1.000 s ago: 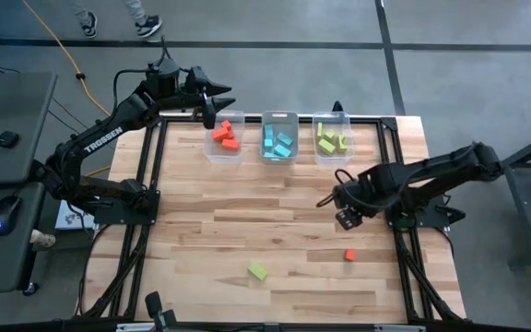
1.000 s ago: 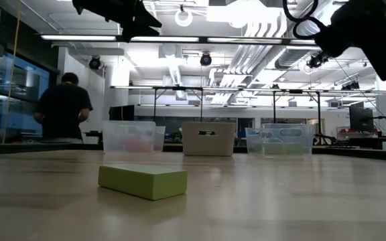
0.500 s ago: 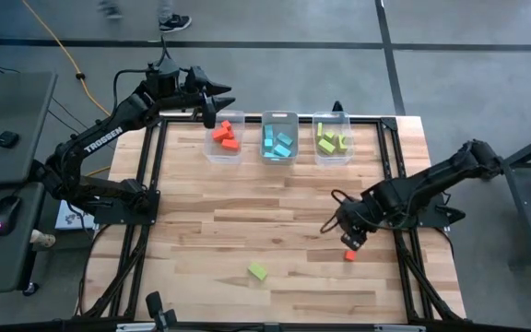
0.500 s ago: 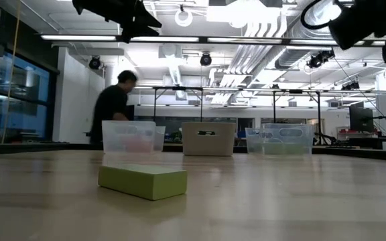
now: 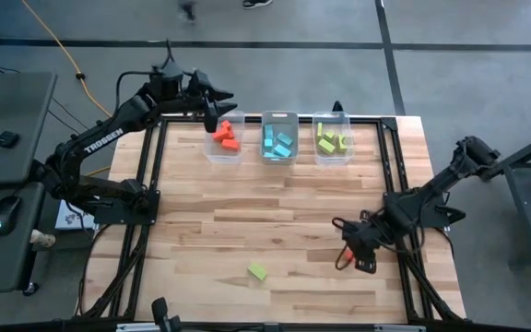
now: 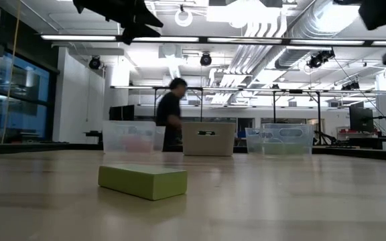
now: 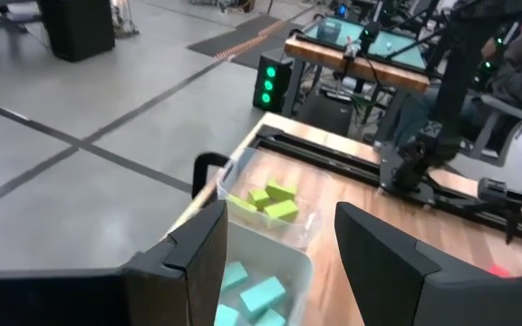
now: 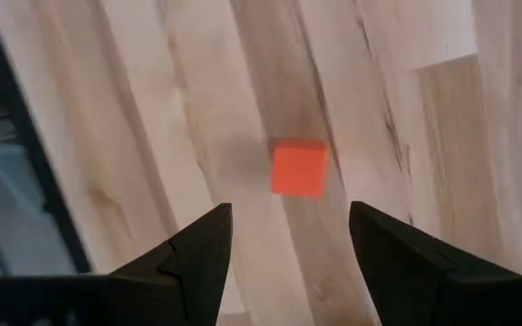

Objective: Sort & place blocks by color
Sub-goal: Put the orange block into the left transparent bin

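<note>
Two blocks lie loose on the table point(image 5: 275, 203): one red-orange cube point(image 8: 299, 168) near the right edge and one yellow-green bar point(image 5: 258, 271) toward the front centre, well apart from each other. Remaining blocks sit in three bins along the far edge. Left bin point(image 5: 223, 153) holds red-orange blocks point(image 5: 224, 136), about three, hard to separate. Middle bin point(image 5: 279, 118) holds light blue blocks point(image 5: 278, 141), roughly four. Right bin point(image 5: 331, 118) holds yellow-green blocks point(image 5: 331, 141), about three.

Right gripper point(image 5: 350, 255) hangs low over the red-orange cube, which the high view mostly hides beneath it. Right wrist view: cube lies on bare wood ahead of the two fingers point(image 8: 198, 258), centred on the gap, not touching either; jaws wide, holding nothing.

Left gripper point(image 5: 218, 103) is raised at the far left corner, just beside the left bin. Left wrist view: jaws wide, nothing between them; middle and right bins visible past the fingers point(image 7: 383, 263).

Writing: "TROSSEN" in white on the left arm point(image 5: 104, 138). No other label readable; a dark mark on the box point(image 6: 208, 138) in the low view is too small to read.

Low view: yellow-green bar fills the near foreground, flat on the wood. One person point(image 6: 171, 120) stands in the room behind the bins.
</note>
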Controlling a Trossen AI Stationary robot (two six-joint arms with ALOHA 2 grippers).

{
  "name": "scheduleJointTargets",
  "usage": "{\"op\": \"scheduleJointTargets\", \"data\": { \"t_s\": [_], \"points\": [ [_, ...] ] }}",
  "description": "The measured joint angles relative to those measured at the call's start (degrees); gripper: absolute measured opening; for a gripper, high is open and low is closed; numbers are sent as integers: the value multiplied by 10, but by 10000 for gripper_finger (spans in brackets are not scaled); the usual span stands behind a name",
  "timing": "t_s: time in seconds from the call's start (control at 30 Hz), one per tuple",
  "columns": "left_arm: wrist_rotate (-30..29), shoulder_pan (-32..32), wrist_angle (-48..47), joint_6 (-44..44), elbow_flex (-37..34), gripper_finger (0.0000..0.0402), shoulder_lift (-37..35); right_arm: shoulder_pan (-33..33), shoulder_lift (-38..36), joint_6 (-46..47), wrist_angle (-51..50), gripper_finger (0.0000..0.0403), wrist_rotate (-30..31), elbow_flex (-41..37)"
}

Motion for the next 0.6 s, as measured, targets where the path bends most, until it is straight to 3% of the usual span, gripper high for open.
{"op": "scheduleJointTargets", "data": {
  "t_s": [0.2,0.6],
  "points": [
    [1,-4,-45,13,0,181,0,29,0,31,-1,213,63,-11],
    [-2,-4,-61,20,0,181,0,29,51,3,31,212,44,-10]
  ]
}}
